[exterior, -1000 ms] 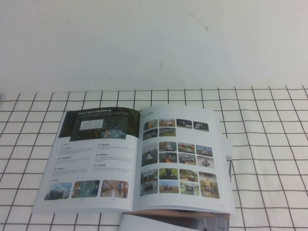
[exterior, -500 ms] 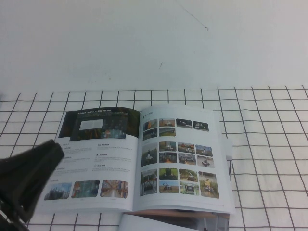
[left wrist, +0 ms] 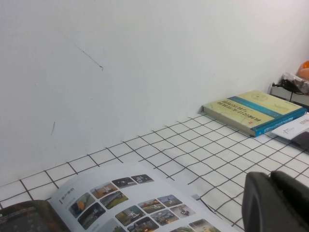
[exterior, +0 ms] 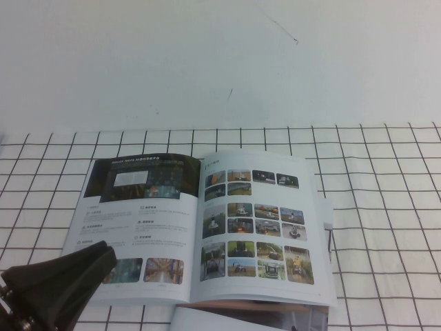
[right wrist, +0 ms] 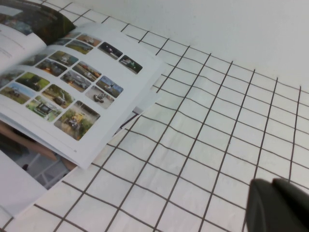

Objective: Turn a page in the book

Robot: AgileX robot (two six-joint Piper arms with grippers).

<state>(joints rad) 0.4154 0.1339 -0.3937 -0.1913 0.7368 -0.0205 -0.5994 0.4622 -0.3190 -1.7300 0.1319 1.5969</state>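
Observation:
The book (exterior: 256,219) lies open on the white black-gridded cloth. The page (exterior: 141,210) lies flat as its left leaf, dark banner and small photos up. The right leaf shows a grid of colour photos (right wrist: 72,79). My left gripper (exterior: 102,261) is shut and empty over the page's near left corner, hiding one small photo. Whether it touches the paper I cannot tell. In the left wrist view my left gripper (left wrist: 270,176) has its fingers together. My right gripper (right wrist: 271,182) is shut and empty over bare cloth, right of the book, and is out of the high view.
A white wall (exterior: 220,62) rises behind the cloth. A yellow and blue book (left wrist: 253,111) lies against it far to the right, with clutter beyond it. More white paper (exterior: 234,321) sticks out under the open book's near edge.
My left arm has come into the high view at the lower left, then moved nearer and rightward over the page's near left corner. The book has not moved.

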